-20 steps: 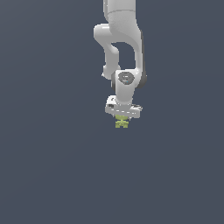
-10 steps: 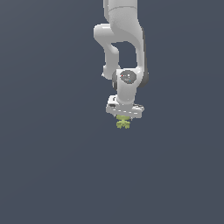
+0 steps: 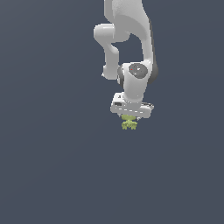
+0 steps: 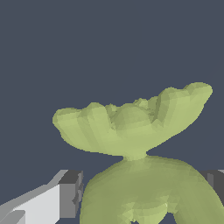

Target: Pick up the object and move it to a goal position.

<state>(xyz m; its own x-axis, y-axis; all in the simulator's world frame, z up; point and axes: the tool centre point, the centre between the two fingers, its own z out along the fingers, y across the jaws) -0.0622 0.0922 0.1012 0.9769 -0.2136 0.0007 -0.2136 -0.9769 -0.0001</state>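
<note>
Wrist view fills up with the object (image 4: pixel 135 131), yellow-green and lumpy, wedged between two fingers (image 4: pixel 70 194). Exterior view: the gripper (image 3: pixel 130 117) pinches it from above, prongs hanging just under the white hand, arm (image 3: pixel 131 48) rising behind.

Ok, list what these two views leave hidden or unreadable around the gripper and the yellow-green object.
- Exterior view: the gripper fingers are too small to separate from the yellow-green object, so contact is unreadable.
- Exterior view: the arm's upper part is cut off by the top edge.
- Wrist view: the object fills the frame; its lower part is cut off by the bottom edge.
- Wrist view: only finger stubs show, at the picture's edges.
- No goal marker appears in either view.
</note>
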